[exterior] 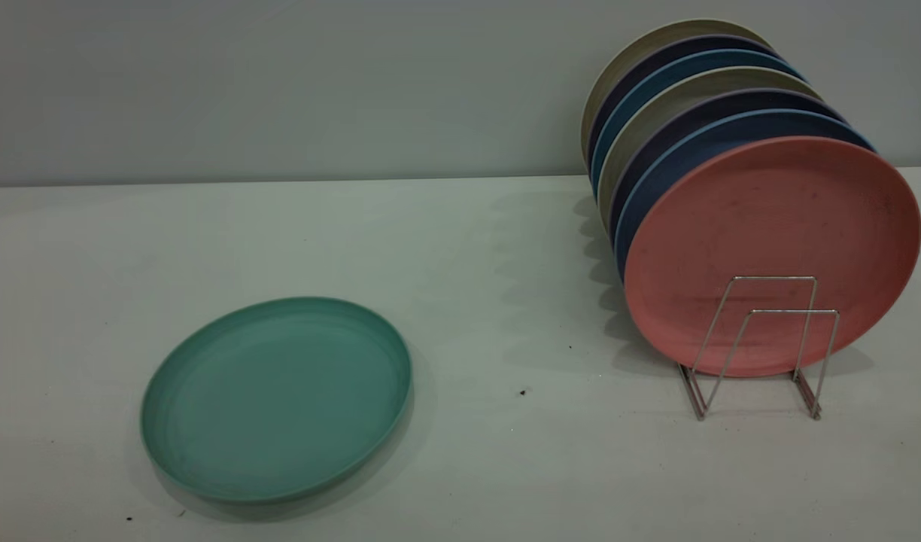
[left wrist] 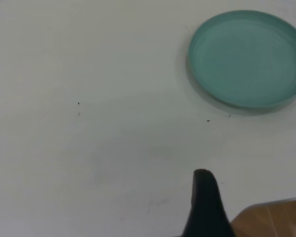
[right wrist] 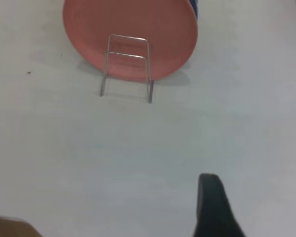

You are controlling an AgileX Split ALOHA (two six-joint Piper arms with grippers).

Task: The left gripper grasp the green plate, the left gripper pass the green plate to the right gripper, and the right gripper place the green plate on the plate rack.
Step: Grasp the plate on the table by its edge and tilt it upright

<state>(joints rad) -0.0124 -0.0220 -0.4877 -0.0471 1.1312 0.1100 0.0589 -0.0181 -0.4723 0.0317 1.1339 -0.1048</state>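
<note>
The green plate [exterior: 276, 399] lies flat on the white table at the front left, with nothing touching it. It also shows in the left wrist view [left wrist: 246, 57], well away from my left gripper [left wrist: 204, 207], of which only one black tip is in view near the table's edge. The plate rack [exterior: 761, 346] stands at the right, its two front wire loops bare. In the right wrist view the rack [right wrist: 127, 66] is some way ahead of my right gripper [right wrist: 212, 207], which also shows as one black tip. Neither gripper appears in the exterior view.
A salmon-pink plate [exterior: 773, 241] stands upright in the rack just behind the bare loops, with several blue, purple and beige plates [exterior: 679, 98] behind it. Bare table lies between the green plate and the rack. A brown surface [left wrist: 271, 219] shows past the table's edge.
</note>
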